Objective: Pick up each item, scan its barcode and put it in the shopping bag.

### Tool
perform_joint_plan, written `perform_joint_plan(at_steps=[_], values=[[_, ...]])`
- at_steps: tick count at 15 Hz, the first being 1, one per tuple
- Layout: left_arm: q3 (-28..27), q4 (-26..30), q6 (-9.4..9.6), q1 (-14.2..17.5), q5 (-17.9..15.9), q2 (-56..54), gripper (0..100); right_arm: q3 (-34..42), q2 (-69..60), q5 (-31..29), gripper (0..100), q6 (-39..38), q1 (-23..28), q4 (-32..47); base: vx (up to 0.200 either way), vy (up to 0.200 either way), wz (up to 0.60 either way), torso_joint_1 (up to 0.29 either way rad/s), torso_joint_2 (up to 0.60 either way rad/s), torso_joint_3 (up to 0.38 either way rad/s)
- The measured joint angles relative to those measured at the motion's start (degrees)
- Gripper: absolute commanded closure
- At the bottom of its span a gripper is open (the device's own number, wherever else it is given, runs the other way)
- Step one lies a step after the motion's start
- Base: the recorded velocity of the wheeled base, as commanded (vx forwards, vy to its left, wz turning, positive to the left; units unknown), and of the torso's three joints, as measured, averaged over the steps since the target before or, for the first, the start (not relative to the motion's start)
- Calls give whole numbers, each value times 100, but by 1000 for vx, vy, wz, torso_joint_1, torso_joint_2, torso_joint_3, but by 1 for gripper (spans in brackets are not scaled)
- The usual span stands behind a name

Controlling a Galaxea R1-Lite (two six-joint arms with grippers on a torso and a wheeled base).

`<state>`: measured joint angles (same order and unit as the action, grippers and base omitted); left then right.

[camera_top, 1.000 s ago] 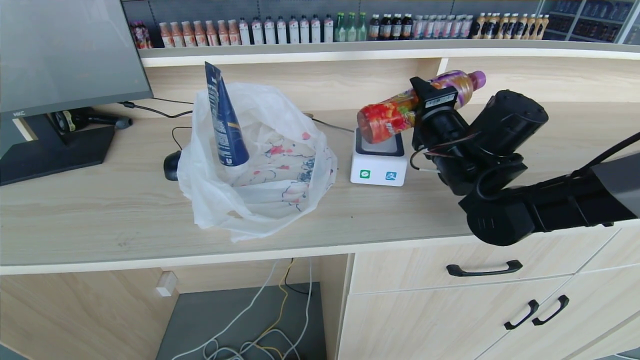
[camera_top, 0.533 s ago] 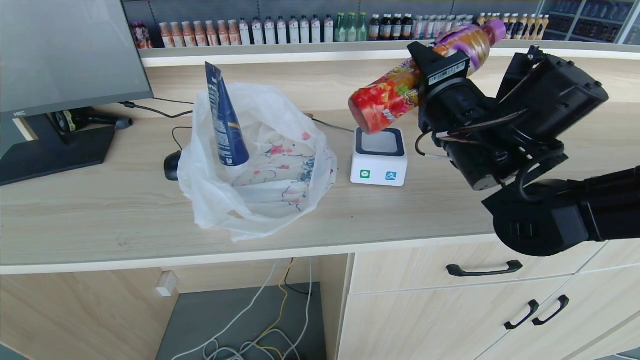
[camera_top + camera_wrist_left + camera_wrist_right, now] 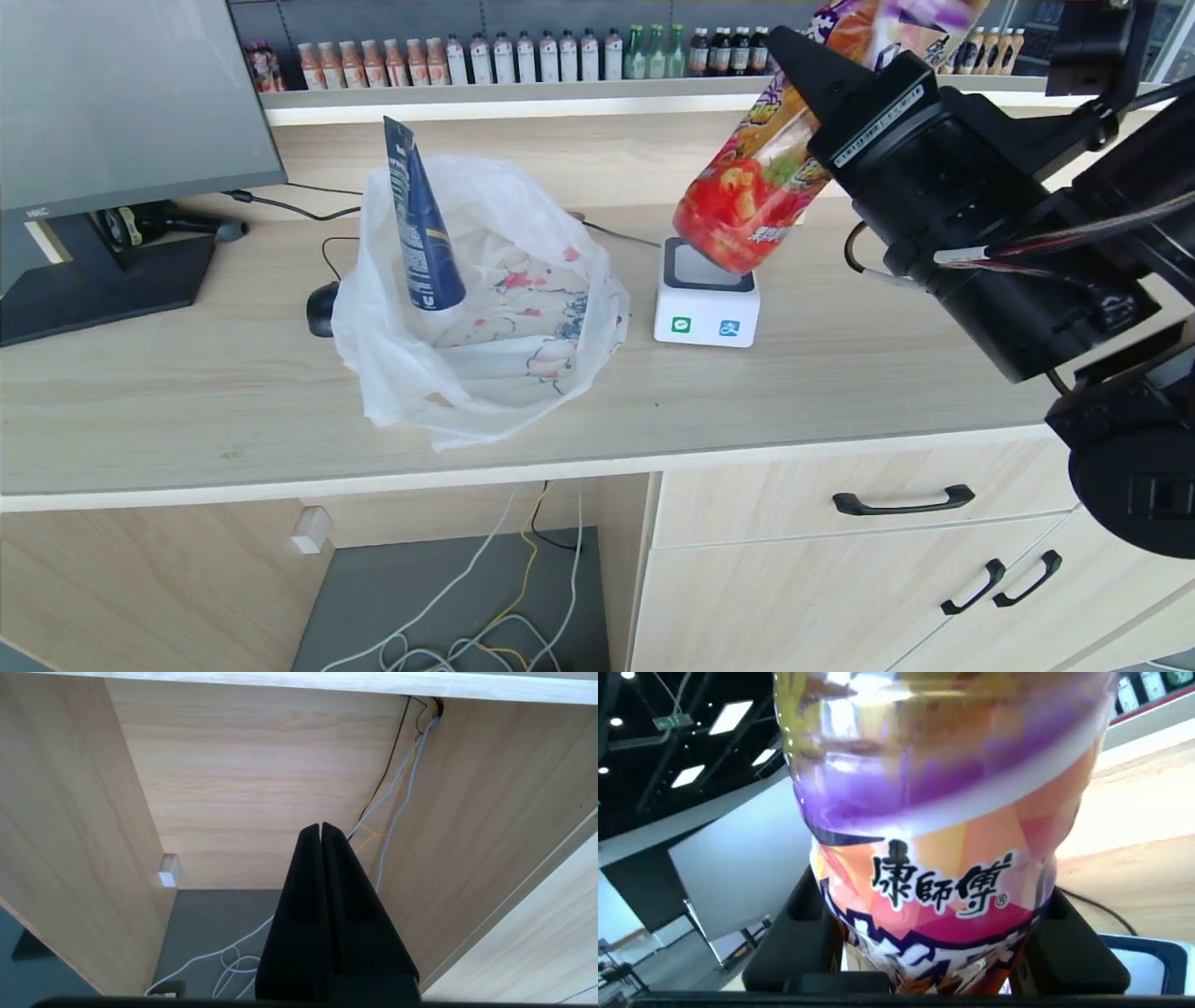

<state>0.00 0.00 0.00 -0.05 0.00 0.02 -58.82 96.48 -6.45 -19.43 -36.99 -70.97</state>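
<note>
Comparing with the head view of a second ago, the right gripper [image 3: 822,70] has risen and come nearer the camera. The bottle [image 3: 747,201] it carries then lay almost level above the scanner [image 3: 707,303]; it now tilts steeply, base down and cap end running off the top edge. Shopping bag [image 3: 485,308], blue tube [image 3: 422,229] and scanner have not shifted.

The right gripper's fingers [image 3: 799,929] pinch the bottle at mid-body, one on each side. The bottle is held in the air, its base in line with the scanner's dark window as seen from the head; whether it touches the window cannot be told. The left gripper [image 3: 322,859] hangs under the counter, fingers pressed together, in front of a wooden panel and loose cables [image 3: 402,793].

On the counter [image 3: 840,373] the white bag stands open just left of the scanner, with the blue tube upright inside it, tip above the rim. A black mouse [image 3: 320,308] lies against the bag's left side. A monitor [image 3: 121,93] stands at the far left. A row of drinks [image 3: 560,54] lines the rear shelf. The bag's rim stands between the bottle and the bag's interior.

The bottle is clear plastic with a bright wrap: red fruit at the base, orange and purple higher up.
</note>
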Motion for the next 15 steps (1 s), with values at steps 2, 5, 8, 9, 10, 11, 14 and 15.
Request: perform_joint_plan(at_steps=[2, 5, 8, 9, 10, 11, 14, 15], values=[[0, 0, -5, 2, 0, 0, 100, 83, -117, 98, 100, 833, 39, -2, 0, 0, 0, 0, 0, 0], [0, 0, -5, 5, 0, 0, 100, 212, -180, 200, 100, 1303, 66, -20, 0, 0, 0, 0, 0, 0], [0, 0, -5, 5, 0, 0, 100, 488, -89, 202, 100, 1708, 141, -514, 0, 0, 0, 0, 0, 0], [0, 0, -5, 5, 0, 0, 100, 577, -54, 218, 100, 1875, 160, -525, 0, 0, 0, 0, 0, 0], [0, 0, -10, 5, 0, 0, 100, 651, -26, 265, 100, 2019, 210, -525, 0, 0, 0, 0, 0, 0], [0, 0, -13, 5, 0, 0, 100, 706, 7, 347, 100, 2148, 304, -539, 0, 0, 0, 0, 0, 0], [0, 0, -22, 5, 0, 0, 100, 741, 121, 536, 100, 2282, 607, -622, 0, 200, 0, 2, 2, -1], [0, 0, -21, 5, 0, 0, 100, 728, 148, 577, 100, 2361, 708, -629, 0, 200, 0, 2, 2, 7]])
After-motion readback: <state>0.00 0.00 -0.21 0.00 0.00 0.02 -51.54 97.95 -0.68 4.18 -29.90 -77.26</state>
